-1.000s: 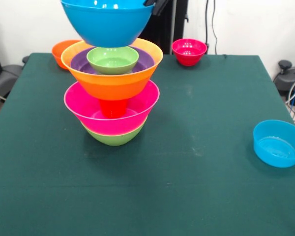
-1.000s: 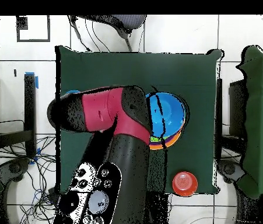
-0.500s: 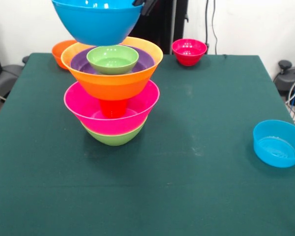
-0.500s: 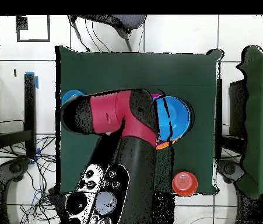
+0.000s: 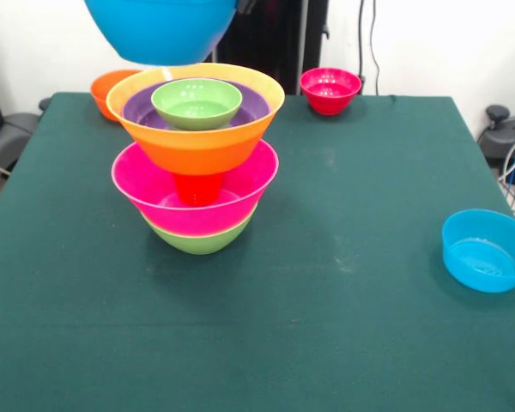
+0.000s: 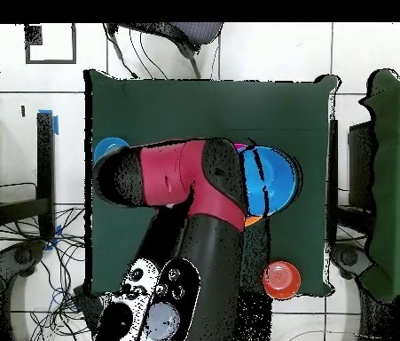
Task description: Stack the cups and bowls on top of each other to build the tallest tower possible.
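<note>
On my front feed, the tower (image 5: 196,163) stood left of centre on the green worktop (image 5: 326,326): a green bowl (image 5: 199,240) lowest, a large pink bowl (image 5: 195,193) nested in it, the red cup (image 5: 197,188) upside down inside the pink one, then a large orange bowl (image 5: 197,137) resting on the cup, with a purple bowl (image 5: 245,105) inside that and a small green bowl (image 5: 196,102) uppermost. A big blue bowl (image 5: 160,27) hung in the air above the tower's left part, clear of it, its top cut off by the frame. I could not see the claw here, so I could not tell how it held. A small orange bowl (image 5: 103,86) sat behind the tower, a small red bowl (image 5: 330,89) near the far edge, and a small blue bowl (image 5: 486,250) alone at the right edge.

On my overhead feed, the red and black arm (image 6: 181,173) covered much of the tower. The big blue bowl (image 6: 270,180) showed just beyond the arm's end. The small blue bowl (image 6: 107,147) peeked out at the arm's other side, and the small orange bowl (image 6: 280,280) sat near the worktop's (image 6: 203,107) corner.
</note>
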You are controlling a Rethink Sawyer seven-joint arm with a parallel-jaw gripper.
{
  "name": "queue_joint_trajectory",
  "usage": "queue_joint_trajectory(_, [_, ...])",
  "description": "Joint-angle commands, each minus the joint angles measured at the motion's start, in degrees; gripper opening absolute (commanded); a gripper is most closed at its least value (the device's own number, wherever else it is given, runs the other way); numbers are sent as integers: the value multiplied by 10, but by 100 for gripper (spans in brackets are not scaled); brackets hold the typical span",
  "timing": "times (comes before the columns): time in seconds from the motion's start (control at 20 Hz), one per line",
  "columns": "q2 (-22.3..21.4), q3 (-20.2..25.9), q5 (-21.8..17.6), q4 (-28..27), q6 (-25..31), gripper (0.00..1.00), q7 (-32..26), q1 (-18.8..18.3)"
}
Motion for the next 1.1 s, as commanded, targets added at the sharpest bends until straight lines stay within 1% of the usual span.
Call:
queue_joint_trajectory(0.05, [17, 23, -50, 45, -14, 0, -21, 4])
queue_joint_trajectory(0.65, [21, 29, -37, 80, -52, 0, -6, -6])
queue_joint_trajectory(1.1, [19, 26, -36, 106, -74, 0, 3, -2])
